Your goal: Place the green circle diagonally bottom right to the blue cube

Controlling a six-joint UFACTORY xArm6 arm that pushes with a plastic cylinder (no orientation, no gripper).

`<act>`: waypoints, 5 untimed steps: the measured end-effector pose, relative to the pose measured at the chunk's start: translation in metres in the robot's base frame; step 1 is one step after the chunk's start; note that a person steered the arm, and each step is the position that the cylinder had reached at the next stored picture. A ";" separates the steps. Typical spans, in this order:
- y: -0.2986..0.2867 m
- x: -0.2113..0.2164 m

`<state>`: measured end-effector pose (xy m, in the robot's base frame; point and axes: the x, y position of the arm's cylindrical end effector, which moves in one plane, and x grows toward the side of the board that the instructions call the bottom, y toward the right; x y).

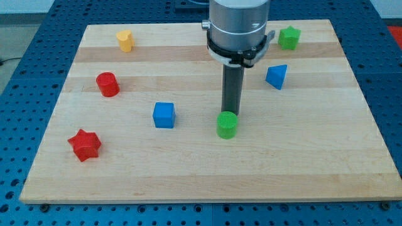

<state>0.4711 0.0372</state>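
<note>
My tip (232, 113) — a bare dark rod, no jaws to clench — touches the small green plastic circle's (227, 125) upper edge, right and slightly below the blue plastic cube (164, 115) — the push runs toward the frame's bottom.

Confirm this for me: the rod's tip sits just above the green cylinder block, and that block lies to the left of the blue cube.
One thing is off. My tip does sit just above the green cylinder block, but the camera view shows that block to the right of the blue cube, slightly lower on the wooden board, not to its left.
</note>
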 end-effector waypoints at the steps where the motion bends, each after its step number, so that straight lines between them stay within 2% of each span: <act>1: -0.012 0.032; 2: -0.002 0.064; 3: 0.026 0.079; 4: 0.017 0.116; 5: -0.020 0.115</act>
<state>0.5859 0.0167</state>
